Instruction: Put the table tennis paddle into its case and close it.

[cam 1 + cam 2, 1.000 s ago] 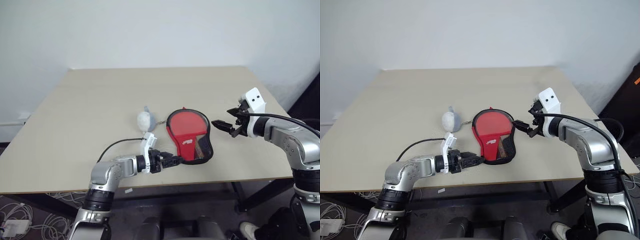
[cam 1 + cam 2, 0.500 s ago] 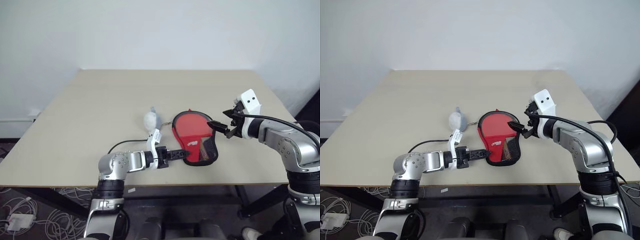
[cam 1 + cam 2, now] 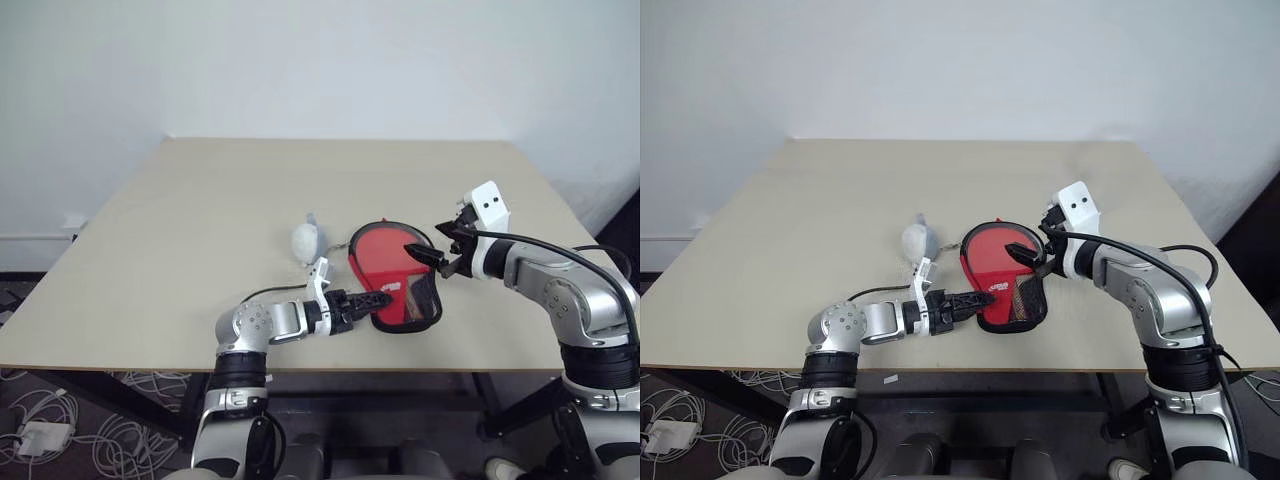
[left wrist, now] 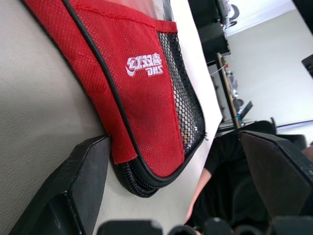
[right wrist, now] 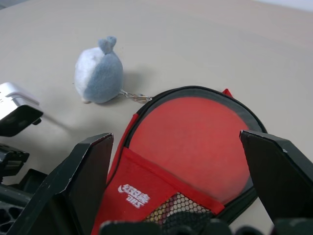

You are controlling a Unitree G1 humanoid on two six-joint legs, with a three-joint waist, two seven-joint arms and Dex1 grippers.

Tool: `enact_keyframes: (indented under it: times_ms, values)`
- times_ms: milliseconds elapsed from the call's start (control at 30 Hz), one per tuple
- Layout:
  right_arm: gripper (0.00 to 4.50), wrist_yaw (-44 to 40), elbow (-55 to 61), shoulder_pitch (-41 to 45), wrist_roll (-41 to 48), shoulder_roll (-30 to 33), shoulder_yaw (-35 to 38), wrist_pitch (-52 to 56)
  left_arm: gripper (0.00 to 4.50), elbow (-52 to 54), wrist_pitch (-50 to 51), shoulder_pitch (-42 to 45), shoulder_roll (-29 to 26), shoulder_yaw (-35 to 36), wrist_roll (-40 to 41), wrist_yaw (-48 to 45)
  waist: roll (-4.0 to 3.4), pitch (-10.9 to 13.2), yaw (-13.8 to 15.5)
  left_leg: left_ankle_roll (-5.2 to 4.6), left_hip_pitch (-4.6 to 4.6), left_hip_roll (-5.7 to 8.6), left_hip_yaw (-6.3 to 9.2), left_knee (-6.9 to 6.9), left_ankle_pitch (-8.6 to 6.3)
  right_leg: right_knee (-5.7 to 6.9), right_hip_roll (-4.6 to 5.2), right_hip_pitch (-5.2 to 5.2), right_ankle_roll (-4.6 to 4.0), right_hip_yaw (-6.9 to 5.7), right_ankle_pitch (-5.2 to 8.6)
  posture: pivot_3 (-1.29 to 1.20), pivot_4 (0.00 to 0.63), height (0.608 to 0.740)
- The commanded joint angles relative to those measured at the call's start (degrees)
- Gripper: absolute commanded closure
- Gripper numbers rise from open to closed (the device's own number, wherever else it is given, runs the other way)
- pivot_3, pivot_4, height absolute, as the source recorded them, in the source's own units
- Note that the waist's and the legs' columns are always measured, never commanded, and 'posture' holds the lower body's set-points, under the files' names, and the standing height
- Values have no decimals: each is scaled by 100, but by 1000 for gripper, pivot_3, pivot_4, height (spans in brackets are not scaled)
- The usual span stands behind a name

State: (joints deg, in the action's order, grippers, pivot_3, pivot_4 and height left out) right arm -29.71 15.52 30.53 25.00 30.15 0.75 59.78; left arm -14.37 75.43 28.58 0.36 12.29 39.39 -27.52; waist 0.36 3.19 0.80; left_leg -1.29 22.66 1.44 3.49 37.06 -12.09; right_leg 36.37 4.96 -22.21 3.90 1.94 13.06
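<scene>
Near the table's (image 3: 150,250) front edge, the paddle (image 3: 385,255) lies inside the unzipped case (image 3: 400,300). Left gripper (image 3: 375,298) spreads wide at the case's near rim; right gripper (image 3: 425,258) hovers wide above.

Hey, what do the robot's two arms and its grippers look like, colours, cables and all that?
Both arms are silver-grey metal with rounded joints and black bands. Each ends in a white wrist block, then a gripper with two black fingers: left gripper, right gripper. A black cable loops from the left wrist back along the arm; another arcs over the right forearm. The right wrist block carries two small dark dots.
</scene>
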Motion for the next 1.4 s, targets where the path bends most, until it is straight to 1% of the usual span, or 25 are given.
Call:
enact_keyframes:
  times_ms: [33, 167, 400, 433, 500, 600, 767, 833, 867, 1033, 1200, 1400]
  values:
    - [0, 55, 236, 37, 42, -40, 29, -45, 61, -426, 66, 69, 95, -225, -43, -30, 0, 0, 1, 0, 0, 0, 1, 0, 0, -1, 0, 1, 0, -1, 0, 0, 0, 740]
    - [0, 81, 269, 32, 55, -84, 26, -14, 61, -620, 34, 113, 55, -194, -118, 1, -6, -7, 0, 0, -2, 1, 6, -2, 0, -21, -2, 1, -1, -3, 0, 0, 0, 740]
    - [0, 113, 306, 70, 93, -103, 53, 52, 61, -708, 266, 127, -19, -208, -173, 136, -2, -26, -2, -1, -2, 3, 12, -7, -1, -43, -3, 9, 0, -2, -1, 0, 0, 740]
    - [0, 116, 310, 81, 104, -102, 61, 66, 231, -706, 306, 122, -36, -208, -179, 159, -2, -27, -4, -1, -2, 3, 12, -8, -1, -44, -3, 9, 0, -2, -1, 0, 0, 740]
    - [0, 124, 319, 98, 118, -101, 74, 91, 677, -706, 403, 106, -83, -226, -215, 233, -1, -28, -12, 0, -2, 2, 12, -11, -1, -44, -4, 8, 0, -1, -1, 0, 0, 740]
    - [0, 139, 346, 109, 146, -99, 91, 128, 1709, -682, 556, 90, -135, -265, -235, 346, 0, -28, -34, 0, 0, 1, 11, -19, -1, -45, -5, 7, 1, 2, -2, 0, 0, 740]
    - [0, 152, 465, 143, 171, -83, 56, 183, 3593, -583, 819, 106, -159, -289, -230, 523, 0, -29, -52, 0, 3, 1, 10, -29, -1, -48, -6, 5, 1, 4, -3, 0, 0, 740]
    - [0, 168, 549, 194, 213, -125, 50, 247, 4257, -520, 958, 99, -185, -387, -223, 523, -8, -34, -61, -1, 0, 1, 9, -29, -1, -50, -6, 6, 2, 5, -2, 0, 0, 740]
    - [0, 170, 582, 214, 235, -152, 46, 276, 4475, -470, 1018, 70, -208, -470, -206, 480, -15, -41, -63, 0, -2, 1, 8, -29, -1, -50, -6, 6, 3, 5, -2, 0, 0, 740]
    - [0, 190, 611, 240, 269, -185, 5, 317, 4475, -247, 1158, -46, -281, -681, -45, 276, -28, -50, -85, 0, -3, 0, 6, -40, -2, -55, -6, 4, 3, 8, -1, 0, 0, 740]
    - [0, 170, 554, 256, 253, -169, -16, 294, 4475, 307, 1648, -212, -448, -926, 248, -28, -28, -50, -87, 0, -1, 0, 2, -53, -2, -57, -6, -2, 2, 14, -1, 0, 0, 740]
    - [0, 140, 542, 263, 249, -163, -53, 280, 4475, 764, 1707, -384, -949, -1491, 932, -268, -28, -50, -91, 0, 0, -1, 1, -55, -2, -57, -7, -6, 2, 16, 1, 0, 0, 740]
